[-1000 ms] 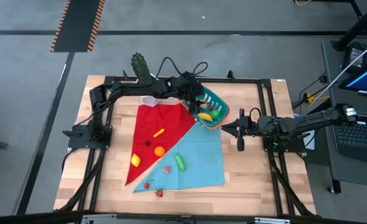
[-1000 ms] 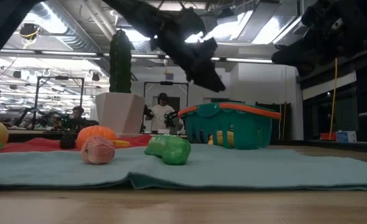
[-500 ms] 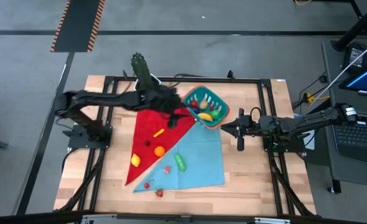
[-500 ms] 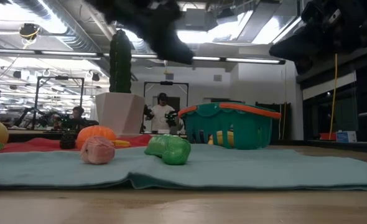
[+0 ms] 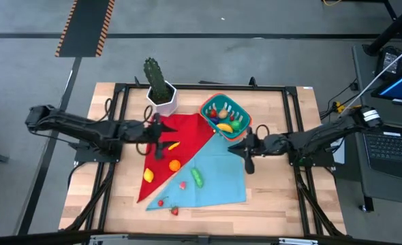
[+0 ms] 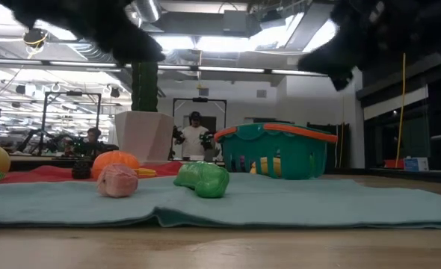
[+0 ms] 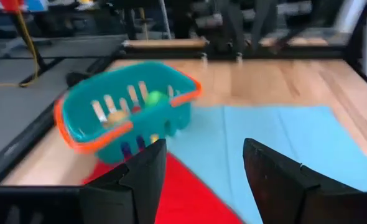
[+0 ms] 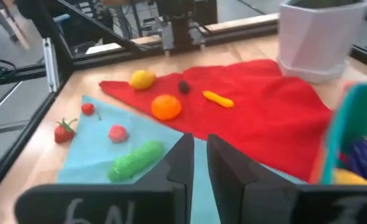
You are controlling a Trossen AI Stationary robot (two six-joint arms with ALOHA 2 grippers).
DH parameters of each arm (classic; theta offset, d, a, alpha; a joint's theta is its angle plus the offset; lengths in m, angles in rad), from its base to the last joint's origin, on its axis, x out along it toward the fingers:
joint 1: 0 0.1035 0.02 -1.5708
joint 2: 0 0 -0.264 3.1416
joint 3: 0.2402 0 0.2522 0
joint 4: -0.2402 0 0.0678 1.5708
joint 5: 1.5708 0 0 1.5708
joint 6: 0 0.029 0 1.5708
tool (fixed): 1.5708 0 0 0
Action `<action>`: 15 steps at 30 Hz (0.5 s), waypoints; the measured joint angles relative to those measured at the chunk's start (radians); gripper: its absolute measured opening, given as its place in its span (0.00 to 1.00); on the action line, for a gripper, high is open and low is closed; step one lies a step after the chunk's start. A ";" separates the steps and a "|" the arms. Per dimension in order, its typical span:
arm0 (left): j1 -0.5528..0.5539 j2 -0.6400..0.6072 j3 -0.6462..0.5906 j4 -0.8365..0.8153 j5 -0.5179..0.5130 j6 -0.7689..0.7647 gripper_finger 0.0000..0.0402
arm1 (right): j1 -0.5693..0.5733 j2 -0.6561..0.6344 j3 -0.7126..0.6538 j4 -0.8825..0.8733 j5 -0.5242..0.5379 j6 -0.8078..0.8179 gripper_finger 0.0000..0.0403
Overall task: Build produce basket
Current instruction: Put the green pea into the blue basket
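Note:
The teal basket [image 5: 223,117] with its orange-red rim stands at the table's far middle, holding several toy pieces; it also shows in the left wrist view [image 7: 124,112] and the low view [image 6: 276,149]. On the red cloth [image 5: 187,129] lie a small yellow-orange piece [image 5: 174,145], a dark berry [image 5: 162,155], an orange [image 5: 174,165] and a lemon [image 5: 148,175]. On the blue cloth [image 5: 218,170] lie a green cucumber [image 5: 197,178], a pink piece [image 5: 182,184] and red berries [image 5: 161,202]. My left gripper [image 5: 161,133] hangs open over the red cloth's far left part. My right gripper [image 5: 245,148] is shut and empty, right of the blue cloth's far corner.
A white hexagonal pot with a cactus [image 5: 161,95] stands at the far edge, left of the basket. Black frame rails [image 5: 112,170] run along the table's sides. Bare wood [image 5: 269,190] lies right of the blue cloth. People show in the room beyond the table [image 6: 196,134].
My left gripper has drawn back from above the basket toward the table's left and now hangs over the red cloth. My right gripper has moved a little toward the table's left, nearer the blue cloth. The basket and the loose produce have stayed where they were.

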 joint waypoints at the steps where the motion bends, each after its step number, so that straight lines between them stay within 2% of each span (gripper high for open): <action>1: -0.020 -0.016 -0.018 0.001 0.002 -0.005 0.51 | 0.006 0.023 0.031 -0.017 0.000 -0.008 0.12; 5: -0.094 -0.079 -0.079 0.003 -0.005 -0.026 0.51 | 0.023 0.120 0.146 -0.089 0.000 -0.019 0.12; 11: -0.214 -0.162 -0.156 0.007 -0.159 -0.049 0.51 | 0.043 0.270 0.322 -0.168 -0.001 -0.021 0.12; 15: -0.277 -0.218 -0.195 0.001 -0.195 -0.049 0.51 | 0.053 0.335 0.380 -0.168 -0.001 -0.018 0.12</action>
